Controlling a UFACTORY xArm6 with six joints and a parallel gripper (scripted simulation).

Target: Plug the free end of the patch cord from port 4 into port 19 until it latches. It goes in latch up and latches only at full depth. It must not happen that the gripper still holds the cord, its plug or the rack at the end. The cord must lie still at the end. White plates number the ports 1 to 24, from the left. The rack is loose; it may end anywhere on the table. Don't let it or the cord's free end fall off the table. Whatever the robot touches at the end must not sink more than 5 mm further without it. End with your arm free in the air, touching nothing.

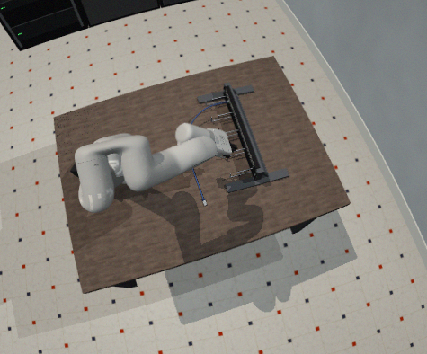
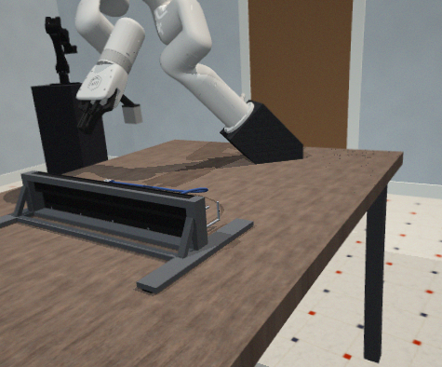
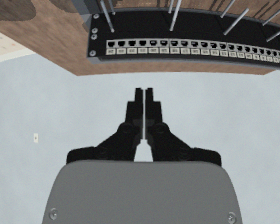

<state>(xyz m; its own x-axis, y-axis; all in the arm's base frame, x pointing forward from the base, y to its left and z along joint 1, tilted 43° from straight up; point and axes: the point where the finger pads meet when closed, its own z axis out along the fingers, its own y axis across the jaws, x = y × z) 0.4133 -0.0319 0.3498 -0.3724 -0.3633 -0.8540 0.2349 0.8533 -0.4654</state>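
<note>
The rack (image 1: pixel 246 130) (image 2: pixel 112 224) stands upright on the table (image 1: pixel 126 234) (image 2: pixel 302 186). In the wrist view its port row (image 3: pixel 163 43) runs across the top above white number plates, too small to read surely. The blue patch cord (image 1: pixel 199 185) (image 2: pixel 154 187) leaves the rack near its far end in the top view, curves under the arm and lies on the table. Its free plug (image 1: pixel 203 199) (image 2: pixel 108 180) rests on the table, clear of the rack. My gripper (image 2: pixel 87 129) (image 3: pixel 144 99) is shut and empty, held above the table on the rack's port side.
Wire cable guides (image 1: pixel 222 118) (image 3: pixel 175 16) stick out from the rack's port side. The rack's feet (image 1: pixel 256 181) (image 2: pixel 195 256) spread along the table on both sides. The near table edge (image 1: pixel 216 250) lies beyond the free plug. The arm covers part of the cord in the top view.
</note>
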